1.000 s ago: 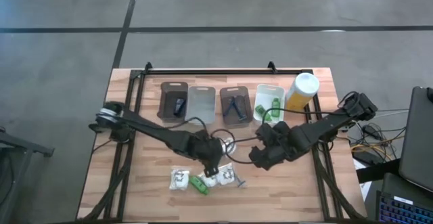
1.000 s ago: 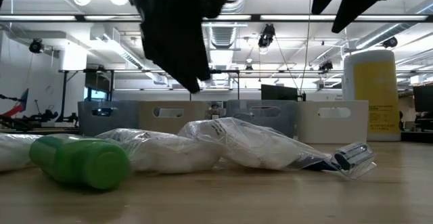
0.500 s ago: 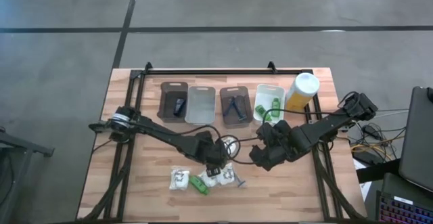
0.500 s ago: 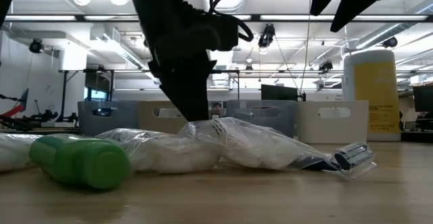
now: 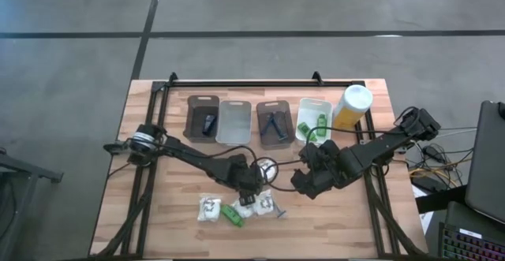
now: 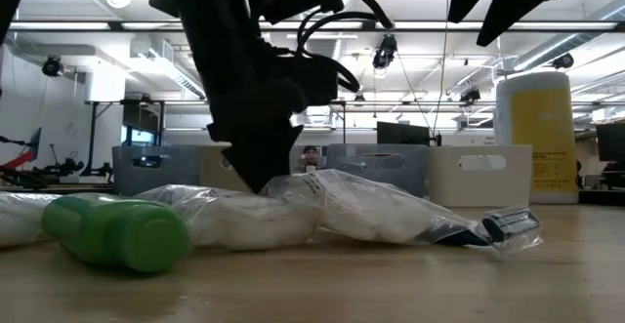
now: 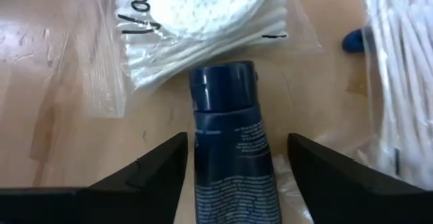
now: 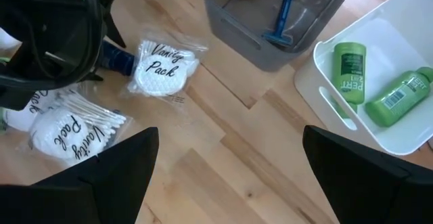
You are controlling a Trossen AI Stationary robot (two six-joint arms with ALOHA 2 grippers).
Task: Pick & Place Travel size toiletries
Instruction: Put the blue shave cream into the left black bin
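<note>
Down at the lower middle of the high view there's a little pile on the desk [image 5: 173,214]: a green bottle [image 5: 233,214], a white packet [image 5: 209,207] left of it, and more Vanity Pack packets of cotton swabs [image 7: 203,14] to its right. The left gripper [image 7: 233,163] is low over that pile, jaws spread wide with a dark blue tube [image 7: 230,149] lying right between the two fingers [image 7: 145,173]. Neither finger looks like it's touching the tube, so nothing's pinched. From the low view the gripper tip sits right at the top of the crinkly packets.

A bit further up and to the right of centre, the right gripper [image 5: 304,184] just hangs above the bare desk, jaws wide apart, holding nothing.

Along the top of the desk there's a row of four trays [image 5: 223,128]: one holds a dark tube, one holds blue razors [image 8: 277,7], and the white tray [image 8: 318,82] has two green bottles [image 8: 349,65]. The tall yellow bottle [image 5: 352,107] stands at the right end.
</note>
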